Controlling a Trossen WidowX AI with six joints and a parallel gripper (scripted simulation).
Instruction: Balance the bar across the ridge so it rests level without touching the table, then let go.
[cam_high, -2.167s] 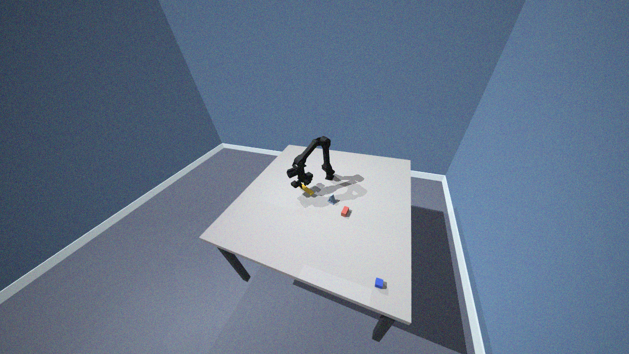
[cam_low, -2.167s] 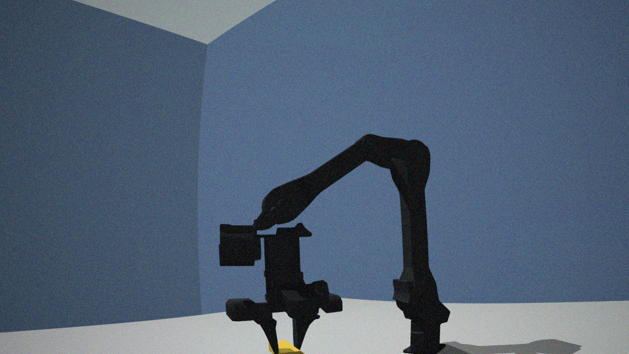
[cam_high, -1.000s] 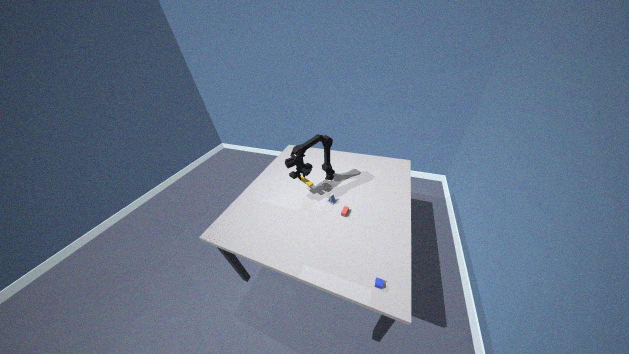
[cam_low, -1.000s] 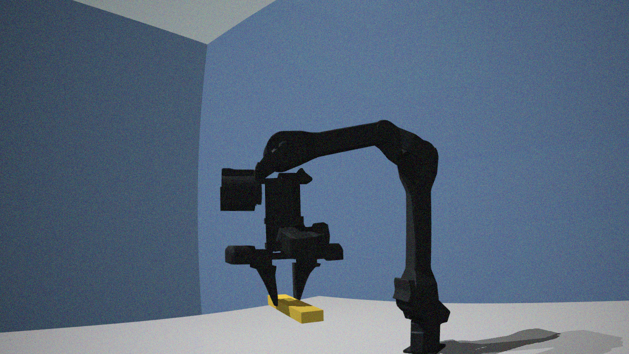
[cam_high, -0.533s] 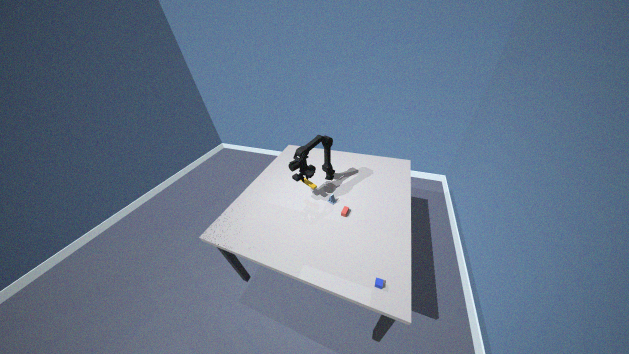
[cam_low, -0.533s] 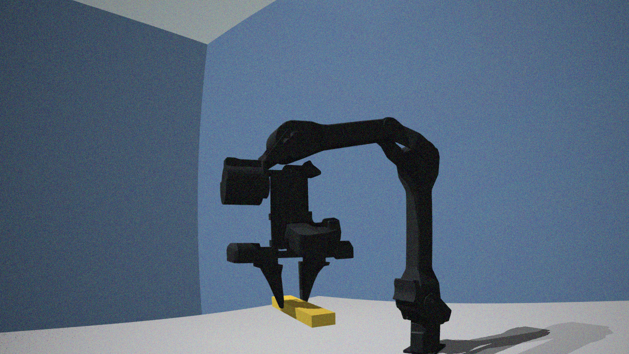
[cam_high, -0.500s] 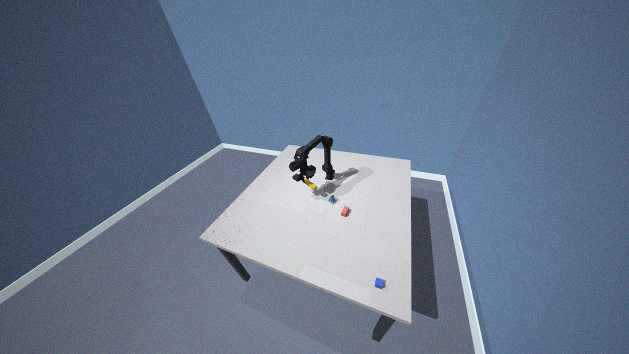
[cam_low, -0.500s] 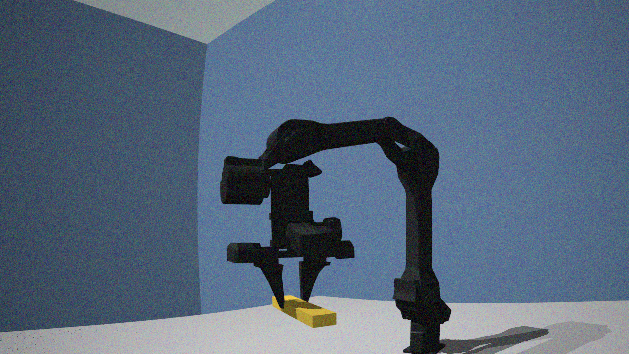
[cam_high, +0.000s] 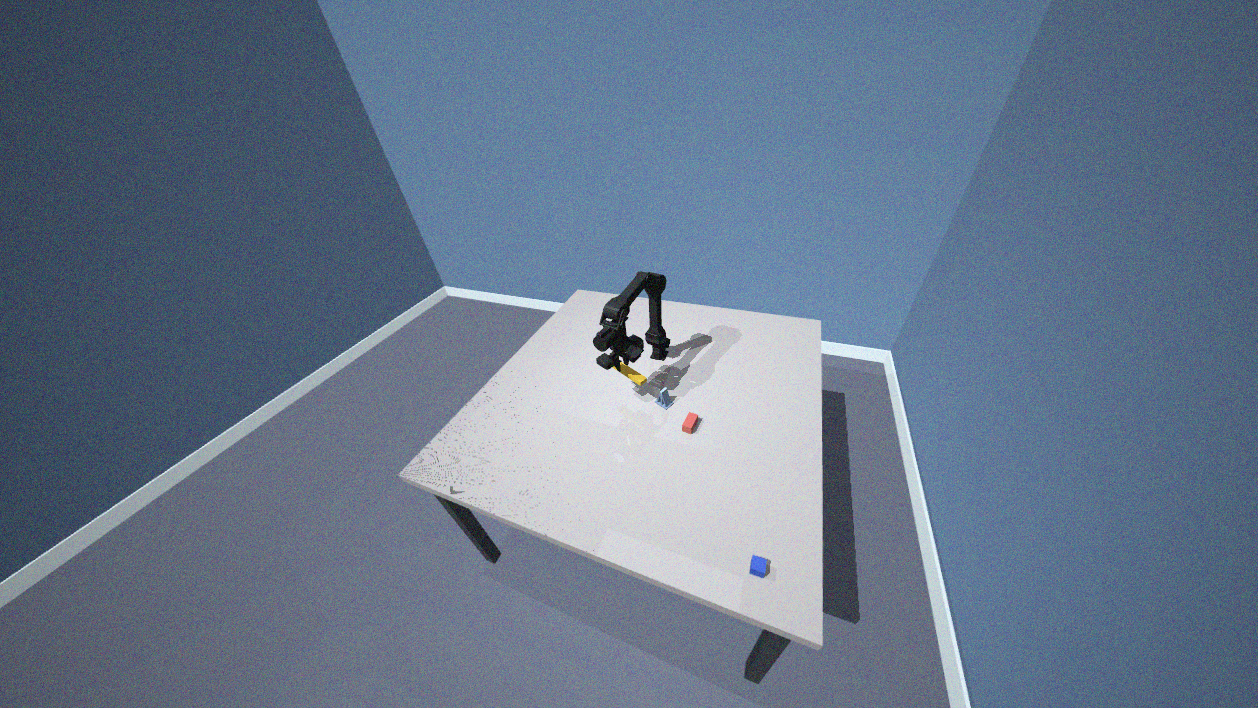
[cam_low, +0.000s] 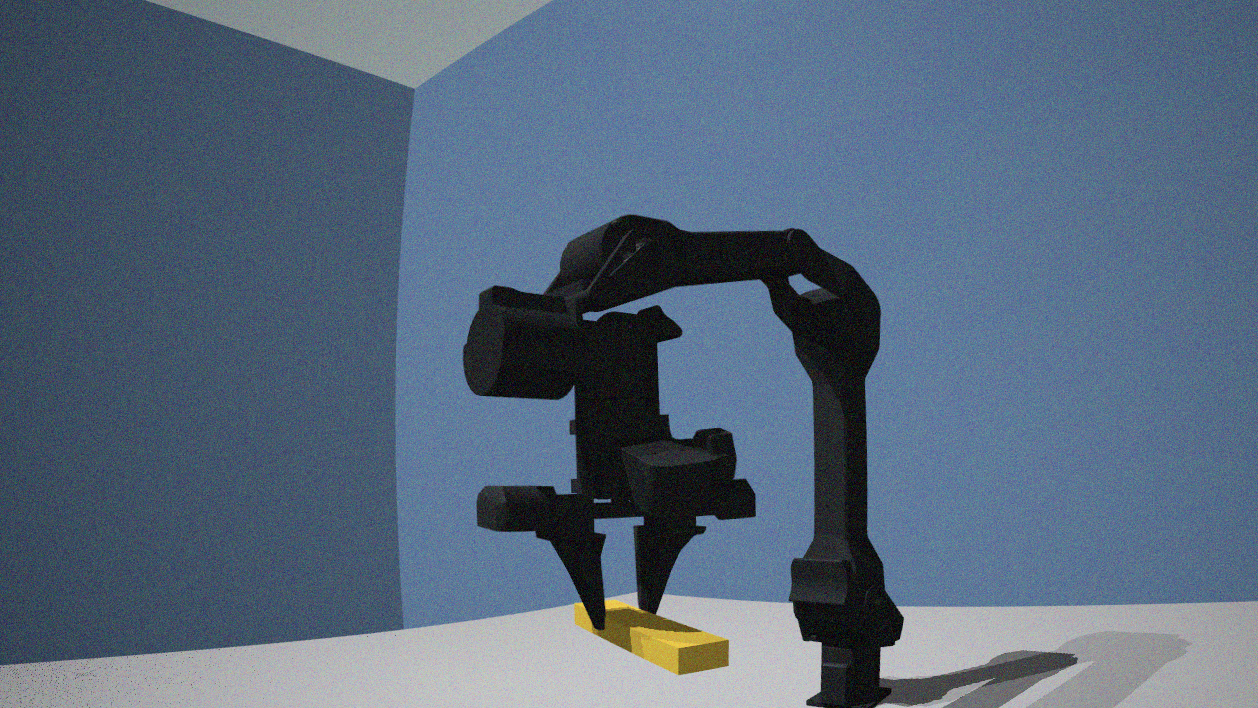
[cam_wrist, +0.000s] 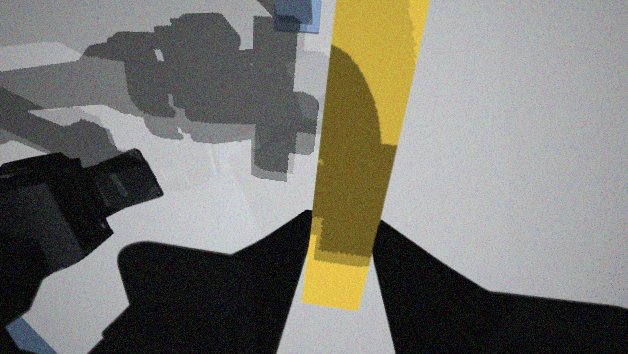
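On my bench (cam_high: 563, 493) (cam_low: 264, 678), a red block (cam_high: 690, 422) sits on the near side of the ridge (cam_high: 663, 399); a blue cube (cam_high: 758, 566) occupies the near right corner. My gripper (cam_high: 617, 364) (cam_low: 626, 619) (cam_wrist: 342, 222) clamps the yellow bar (cam_high: 632, 375) (cam_low: 682, 645) (cam_wrist: 352, 165), cropped in the wrist view.

The top camera is looking down from afar across the whole bench (cam_high: 563, 493); the exterior one is facing the arm (cam_high: 653, 308) (cam_low: 840, 440) closer, near bench height; the wrist one is peering down past the tool's fingers (cam_high: 617, 362) (cam_low: 649, 572), all three sharing the yellow bar (cam_high: 632, 374) (cam_low: 677, 641) (cam_wrist: 350, 190).

Blue-walled room, white baseboards, table (cam_high: 563, 457) (cam_low: 492, 678) (cam_wrist: 525, 150), robot arm (cam_high: 655, 312) (cam_low: 840, 440)
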